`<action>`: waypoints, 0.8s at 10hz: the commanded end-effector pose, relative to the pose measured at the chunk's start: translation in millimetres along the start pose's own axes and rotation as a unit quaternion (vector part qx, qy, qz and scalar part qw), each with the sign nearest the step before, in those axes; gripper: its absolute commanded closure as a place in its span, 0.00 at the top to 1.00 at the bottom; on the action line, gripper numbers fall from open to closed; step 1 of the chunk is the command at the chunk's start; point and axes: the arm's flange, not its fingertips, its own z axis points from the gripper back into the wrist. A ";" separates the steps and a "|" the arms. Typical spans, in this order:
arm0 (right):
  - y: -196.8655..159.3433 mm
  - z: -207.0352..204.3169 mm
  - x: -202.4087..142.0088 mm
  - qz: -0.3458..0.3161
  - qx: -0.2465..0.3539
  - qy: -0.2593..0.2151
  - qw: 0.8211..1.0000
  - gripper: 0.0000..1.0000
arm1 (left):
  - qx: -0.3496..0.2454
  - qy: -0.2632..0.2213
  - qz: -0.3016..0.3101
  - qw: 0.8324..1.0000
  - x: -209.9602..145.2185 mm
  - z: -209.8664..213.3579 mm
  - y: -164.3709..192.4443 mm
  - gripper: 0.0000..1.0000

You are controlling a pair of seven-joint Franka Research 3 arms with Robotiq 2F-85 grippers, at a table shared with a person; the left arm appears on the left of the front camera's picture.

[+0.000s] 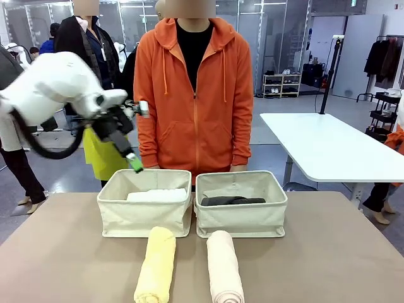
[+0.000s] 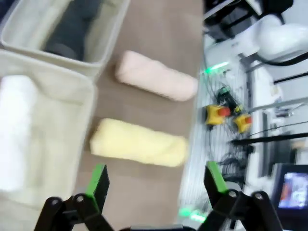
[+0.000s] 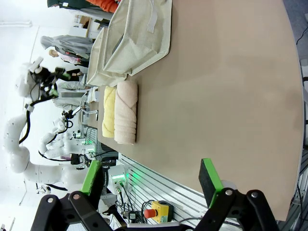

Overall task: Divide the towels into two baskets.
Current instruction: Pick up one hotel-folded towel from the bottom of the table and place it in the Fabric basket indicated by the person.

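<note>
Yellow towel (image 1: 155,265): rolled, lying on the table (image 1: 328,252) at its near edge, pointing near to far, with its far end up against the left basket (image 1: 142,218).
Pink-beige towel (image 1: 225,266): rolled, just to the right of the yellow one and parallel to it but not touching, in front of the right basket (image 1: 240,221).
White towel (image 1: 158,195): lying inside the left basket.
Dark grey towel (image 1: 230,201): lying low inside the right basket.
Baskets: side by side at mid-table, their inner walls almost touching.
Left pincer (image 2: 156,179): spread wide and holding nothing, up in the air over the far left of the left basket.
Right pincer (image 3: 150,177): spread wide and holding nothing, low by the table's right end, well apart from the towels.
Person (image 1: 194,95): in an orange hoodie, standing at the far edge behind the baskets.
</note>
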 end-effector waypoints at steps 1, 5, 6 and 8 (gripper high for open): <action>3.1 1.3 -2.5 0.005 0.001 0.005 1.000 1.00 | -0.050 -0.102 0.081 0.990 -76.4 8.0 -32.4 1.00; 3.1 1.3 -2.5 0.005 0.001 0.005 1.000 1.00 | -0.046 -0.291 0.213 0.932 -248.7 62.1 -77.5 1.00; 3.1 1.3 -2.5 0.005 0.001 0.005 1.000 1.00 | -0.029 -0.334 0.245 0.910 -287.8 72.8 -84.7 1.00; 3.1 1.3 -2.5 0.005 0.001 0.005 1.000 1.00 | 0.007 -0.411 0.320 0.854 -378.0 83.0 -100.4 1.00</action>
